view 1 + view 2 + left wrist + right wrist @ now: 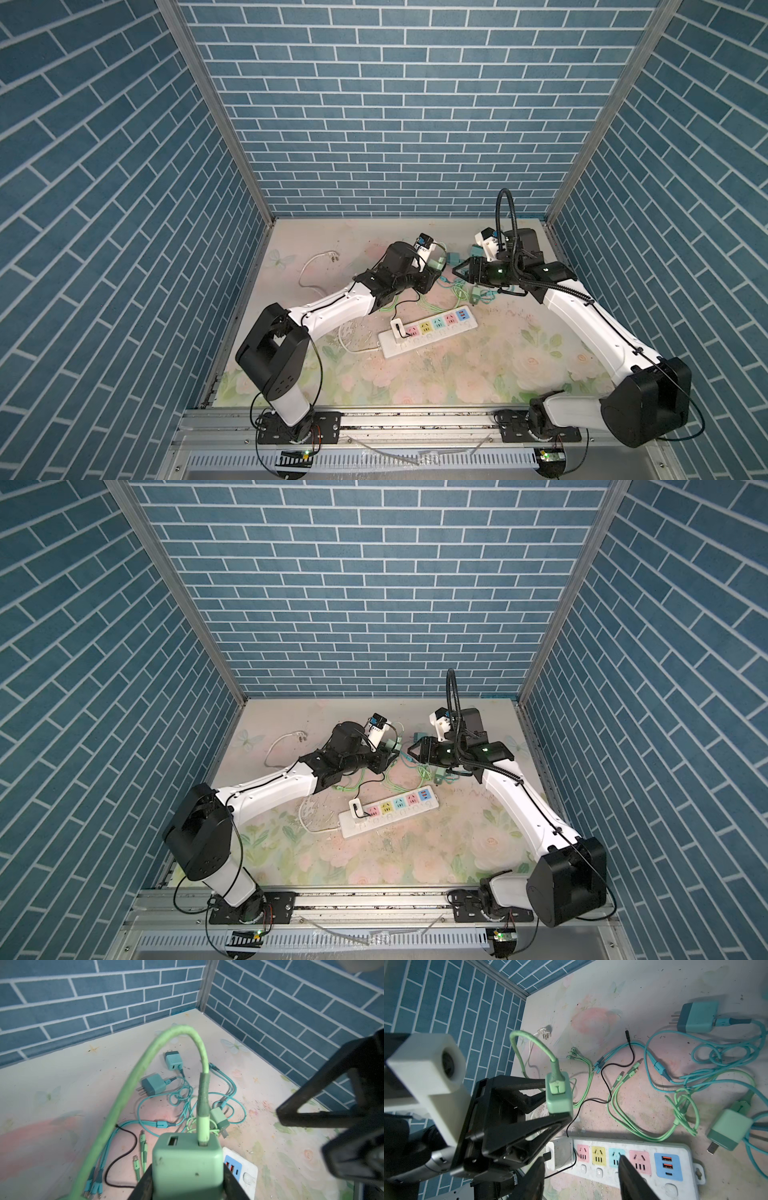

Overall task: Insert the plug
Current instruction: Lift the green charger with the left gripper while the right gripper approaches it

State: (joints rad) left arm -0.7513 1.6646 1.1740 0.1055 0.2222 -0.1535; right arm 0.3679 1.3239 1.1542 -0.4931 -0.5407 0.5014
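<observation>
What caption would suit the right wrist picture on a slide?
Left gripper grips a light green USB charger near the white power strip, other chargers and cables lying loose.

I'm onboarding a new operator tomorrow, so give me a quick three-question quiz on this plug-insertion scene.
1. True or false: the left gripper is shut on the green charger.
2. Which socket colour on the power strip sits right beside the white adapter? A. yellow B. pink C. blue
3. Fill in: the right gripper, over the strip, is open and holds ____.

Key: 1 true; 2 B; 3 nothing.
</observation>
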